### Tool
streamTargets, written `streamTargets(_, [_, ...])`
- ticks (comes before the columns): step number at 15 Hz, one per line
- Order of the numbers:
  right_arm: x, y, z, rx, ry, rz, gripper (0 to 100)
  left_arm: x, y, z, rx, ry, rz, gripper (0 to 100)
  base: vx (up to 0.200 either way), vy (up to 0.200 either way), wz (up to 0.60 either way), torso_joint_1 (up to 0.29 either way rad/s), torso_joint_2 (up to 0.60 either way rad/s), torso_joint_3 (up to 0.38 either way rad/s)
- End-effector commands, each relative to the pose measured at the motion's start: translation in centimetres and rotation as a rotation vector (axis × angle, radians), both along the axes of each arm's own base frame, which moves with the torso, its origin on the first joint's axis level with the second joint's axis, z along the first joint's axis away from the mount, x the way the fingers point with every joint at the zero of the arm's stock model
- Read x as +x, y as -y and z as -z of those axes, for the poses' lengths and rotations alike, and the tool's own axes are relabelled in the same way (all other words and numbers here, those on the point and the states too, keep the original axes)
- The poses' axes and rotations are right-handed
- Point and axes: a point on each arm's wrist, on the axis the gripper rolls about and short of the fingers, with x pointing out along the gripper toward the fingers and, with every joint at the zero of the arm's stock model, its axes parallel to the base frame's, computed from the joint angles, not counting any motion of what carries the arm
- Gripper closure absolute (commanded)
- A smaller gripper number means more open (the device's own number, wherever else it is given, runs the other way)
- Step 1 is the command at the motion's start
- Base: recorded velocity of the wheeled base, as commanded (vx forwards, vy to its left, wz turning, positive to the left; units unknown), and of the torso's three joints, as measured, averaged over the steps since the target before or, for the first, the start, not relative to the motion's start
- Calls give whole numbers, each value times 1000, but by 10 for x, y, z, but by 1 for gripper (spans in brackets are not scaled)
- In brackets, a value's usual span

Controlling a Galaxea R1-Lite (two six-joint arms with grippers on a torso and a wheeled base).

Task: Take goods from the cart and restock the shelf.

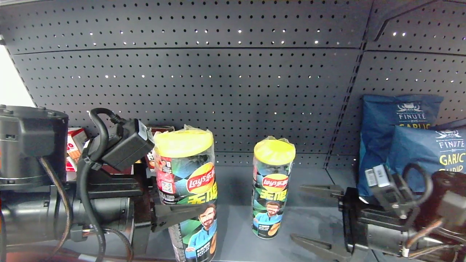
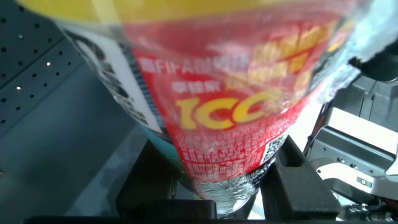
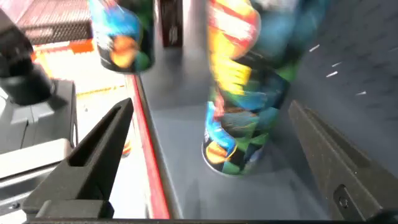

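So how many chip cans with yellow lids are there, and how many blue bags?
Yellow-lidded chip cans: 2, the held can in the left gripper and the standing can on the shelf
Blue bags: 2, the back bag and the front bag
Total: 4

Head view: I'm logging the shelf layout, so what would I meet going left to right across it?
Red-and-white box → gripped chip can → standing chip can → right gripper, open → blue snack bags.
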Motion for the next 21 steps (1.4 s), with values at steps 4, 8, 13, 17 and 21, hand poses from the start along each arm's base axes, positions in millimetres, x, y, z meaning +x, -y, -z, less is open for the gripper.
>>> streamTargets(4, [-38, 71, -42, 90, 168, 439, 0, 0, 0, -3, -5, 9, 0, 100, 0, 0, 0, 0, 0, 0])
streamTargets(8, [-68, 107, -23, 65, 155, 705, 0, 2, 1, -7, -25, 47, -2, 100, 0, 0, 0, 0, 0, 0])
streamTargets(13, [-116, 124, -12, 133, 143, 964, 0, -5, -3, -12, -36, 73, -10, 100, 0, 0, 0, 0, 0, 0])
streamTargets(17, [-162, 127, 17, 136, 73, 1110, 0, -8, -5, -13, -31, 91, -40, 100, 0, 0, 0, 0, 0, 0])
streamTargets(21, [-190, 129, 53, 94, 5, 1295, 0, -18, -9, -12, -20, 110, -79, 100, 0, 0, 0, 0, 0, 0])
